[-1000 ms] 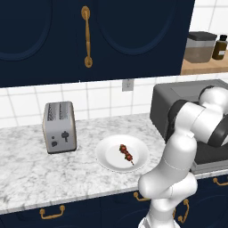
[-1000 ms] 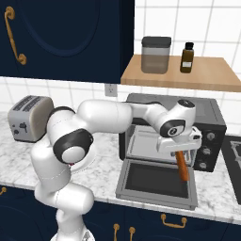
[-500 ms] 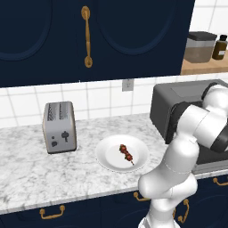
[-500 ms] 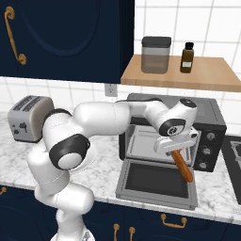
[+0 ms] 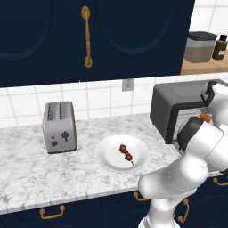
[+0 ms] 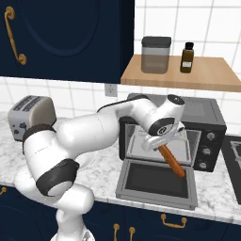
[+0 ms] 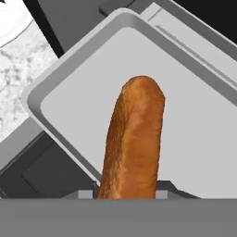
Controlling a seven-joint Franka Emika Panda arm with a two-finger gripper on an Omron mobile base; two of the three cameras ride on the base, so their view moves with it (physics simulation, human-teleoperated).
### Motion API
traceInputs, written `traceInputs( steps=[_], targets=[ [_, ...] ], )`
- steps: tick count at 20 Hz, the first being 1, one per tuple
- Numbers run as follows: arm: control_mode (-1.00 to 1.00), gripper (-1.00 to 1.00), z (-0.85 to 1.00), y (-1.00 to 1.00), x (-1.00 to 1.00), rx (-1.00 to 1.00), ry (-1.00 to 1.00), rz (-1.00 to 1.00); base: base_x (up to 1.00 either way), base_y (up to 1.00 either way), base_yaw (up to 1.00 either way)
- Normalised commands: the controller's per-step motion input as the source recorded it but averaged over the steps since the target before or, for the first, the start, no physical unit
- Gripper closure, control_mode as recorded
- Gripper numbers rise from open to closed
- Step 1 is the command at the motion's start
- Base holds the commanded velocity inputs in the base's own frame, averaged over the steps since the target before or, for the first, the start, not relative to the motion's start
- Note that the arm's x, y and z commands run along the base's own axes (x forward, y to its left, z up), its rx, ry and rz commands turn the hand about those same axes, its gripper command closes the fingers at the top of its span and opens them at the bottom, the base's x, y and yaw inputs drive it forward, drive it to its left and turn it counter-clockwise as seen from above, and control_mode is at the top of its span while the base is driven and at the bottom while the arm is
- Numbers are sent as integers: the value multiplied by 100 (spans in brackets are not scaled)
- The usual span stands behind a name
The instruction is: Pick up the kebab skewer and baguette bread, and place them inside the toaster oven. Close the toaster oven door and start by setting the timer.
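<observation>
The baguette, clamped in the jaws, is held over the toaster oven's open door; it should be moved inside, released; the skewer is unfetched.

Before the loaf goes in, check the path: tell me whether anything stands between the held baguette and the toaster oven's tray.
Nothing visible does. The gripper holds the baguette bread slanting down over the open toaster oven door. In the hand view the loaf points at the bare tray of the toaster oven.
</observation>
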Motion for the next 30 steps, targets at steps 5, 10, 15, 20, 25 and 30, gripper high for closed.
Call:
traceInputs(
  steps=[5, 10, 15, 20, 25, 30],
  targets=[
    [-100, 100, 0, 11, 16, -9, -35, 16, 0, 0, 0],
    [-100, 100, 1, 4, 2, -13, -37, 15, 0, 0, 0],
    [-100, 100, 35, 16, -5, -20, -5, 4, 0, 0, 0],
    [-100, 100, 11, 11, -2, -20, 0, 19, 0, 0, 0],
    [-100, 100, -27, -3, 25, -9, -14, 40, 0, 0, 0],
    [-100, 100, 9, 0, 37, -5, -1, 9, 0, 0, 0]
  ],
)
